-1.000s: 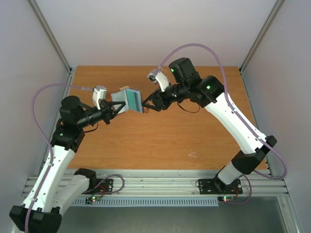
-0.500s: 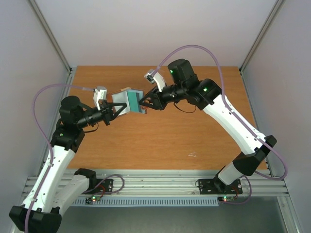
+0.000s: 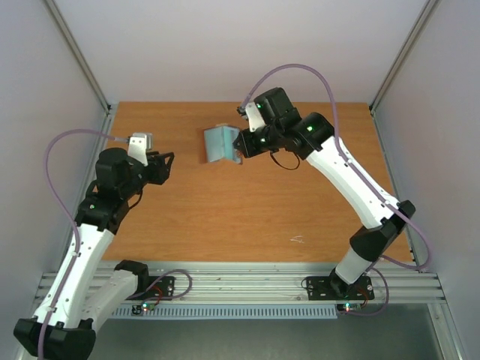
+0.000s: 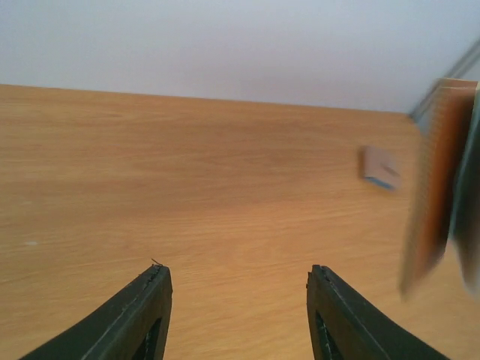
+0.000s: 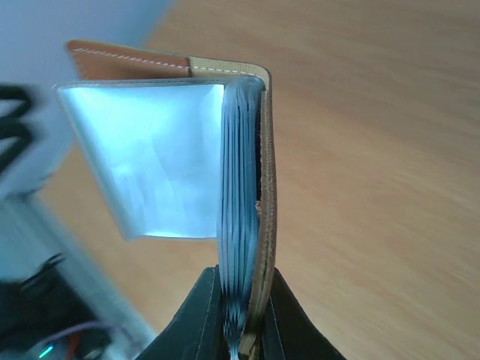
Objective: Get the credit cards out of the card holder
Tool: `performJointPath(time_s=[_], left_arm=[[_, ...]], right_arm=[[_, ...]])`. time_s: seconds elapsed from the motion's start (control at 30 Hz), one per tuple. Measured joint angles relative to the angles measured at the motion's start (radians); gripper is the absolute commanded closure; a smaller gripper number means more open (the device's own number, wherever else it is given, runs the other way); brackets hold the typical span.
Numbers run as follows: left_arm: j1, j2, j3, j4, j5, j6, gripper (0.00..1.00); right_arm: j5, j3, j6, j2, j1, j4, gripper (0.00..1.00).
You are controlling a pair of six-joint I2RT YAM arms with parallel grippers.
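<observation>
1. The small, squarish, tan-brown leather-like folding card holder (image 3: 220, 143) is held by the right gripper (image 3: 238, 146) above the orange-brown wooden worktop (image 3: 225, 217). It is near the far edge, about midway between the left and right edges.
2. In the right wrist view the card holder (image 5: 262, 172) hangs open. Its stitched brown cover stands edge-on, and a stack of pale blue-white clear plastic sleeves (image 5: 161, 157) fans out to one side.
3. The right gripper (image 5: 244, 334) is nearly closed. Its two dark fingers (image 5: 206, 319) pinch the lower edge of the cover and the sleeve stack between them.
4. No single credit card can be told apart inside the sleeves.
5. The left gripper (image 3: 166, 165) is over the far-left part of the worktop, toward the left edge and well apart from the card holder.
6. In the left wrist view the left gripper (image 4: 236, 270) has its black fingers (image 4: 142, 315) spread wide, with only bare wood between them and nothing in its grasp.
7. At the right border of that view the card holder (image 4: 435, 187) shows only as a blurred orange-brown and grey strip.
</observation>
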Motion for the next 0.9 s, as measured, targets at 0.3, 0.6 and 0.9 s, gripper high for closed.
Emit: performJointPath(time_s=[0.3,0.6,0.9], left_arm=[[0.006,0.000,0.015,-0.009,0.113,0.139,0.65],[-0.017,0.038,-0.045,0.178,0.515,-0.067,0.64],[-0.017,0.060,-0.058,0.216,0.528,-0.172,0.68]], right_arm=[[0.647,0.334,0.077,0.245,0.166,-0.342,0.99],[0.436,0.363,0.014,0.269,0.211,-0.294,0.99],[0.140,0.259,-0.044,0.170,0.210,-0.152,0.99]])
